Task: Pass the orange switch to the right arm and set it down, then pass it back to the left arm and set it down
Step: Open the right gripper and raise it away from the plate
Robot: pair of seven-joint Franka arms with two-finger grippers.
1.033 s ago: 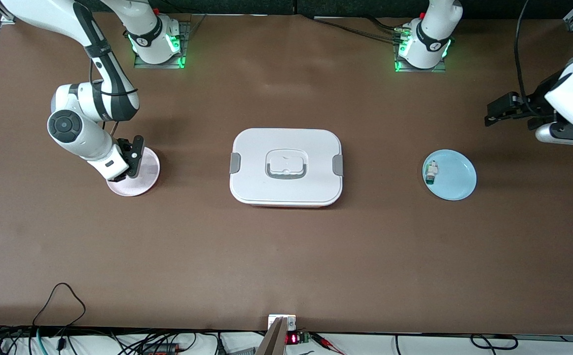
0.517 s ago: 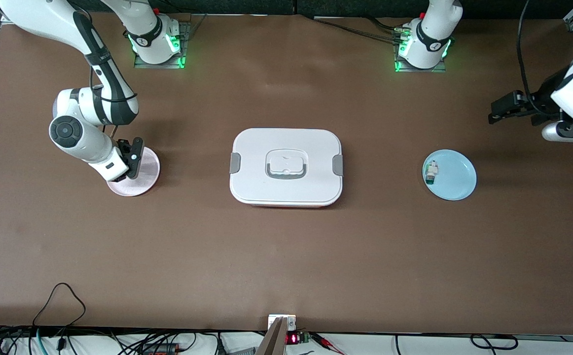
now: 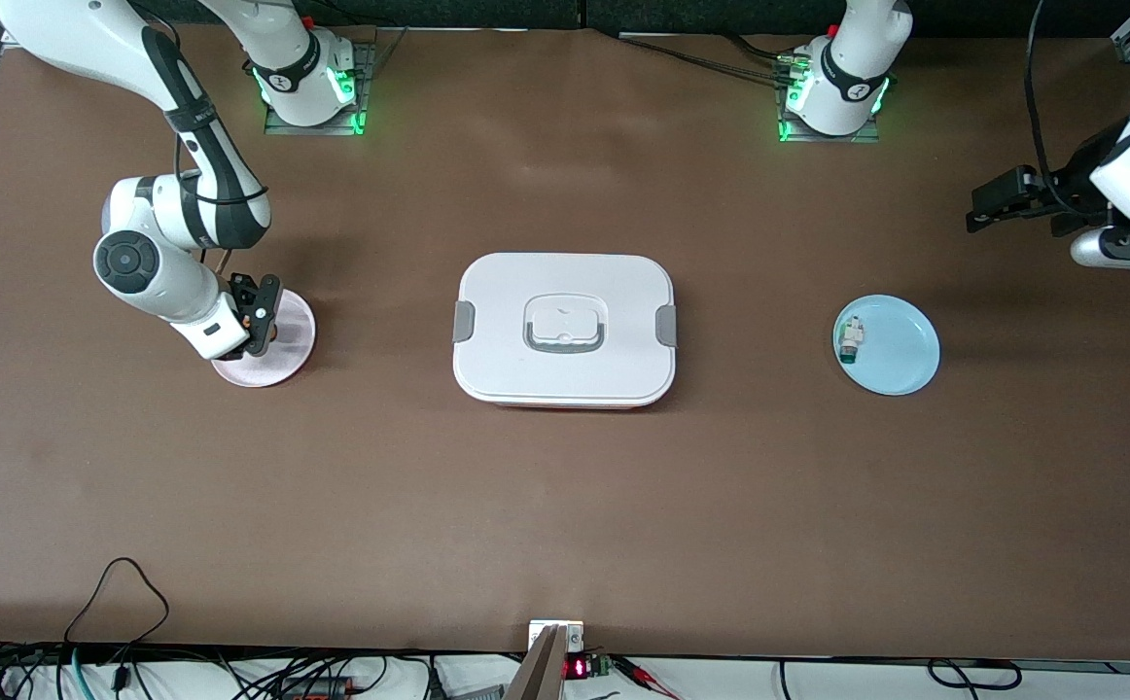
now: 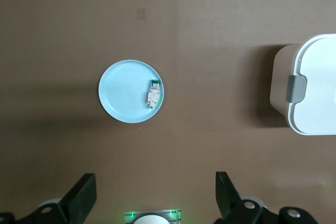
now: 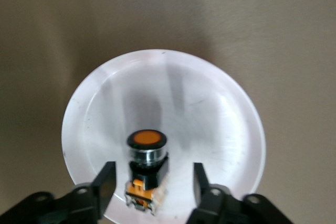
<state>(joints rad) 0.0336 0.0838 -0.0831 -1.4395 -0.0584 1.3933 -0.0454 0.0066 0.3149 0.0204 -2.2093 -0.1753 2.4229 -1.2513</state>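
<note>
Box = landmark, mid table, lid on, grey clips at both short ends.

Orange switch lies on a pink plate, which sits well apart from the box toward the right arm's end of the table. Orange cap faces up in the right wrist view, black body and orange marks below it.

Right gripper is low over the pink plate. Fingers stand released, one each side of the switch w/ a gap on both sides, so not gripping it.

Blue plate is well apart from the box toward the left arm's end of the table, w/ a small white-and-green part on its box-side edge.

Left gripper is up in the air, farther toward the left arm's end than the blue plate, holding nothing. Fingers spread wide in the left wrist view, w/ blue plate and a box corner in sight. Left arm waits.
</note>
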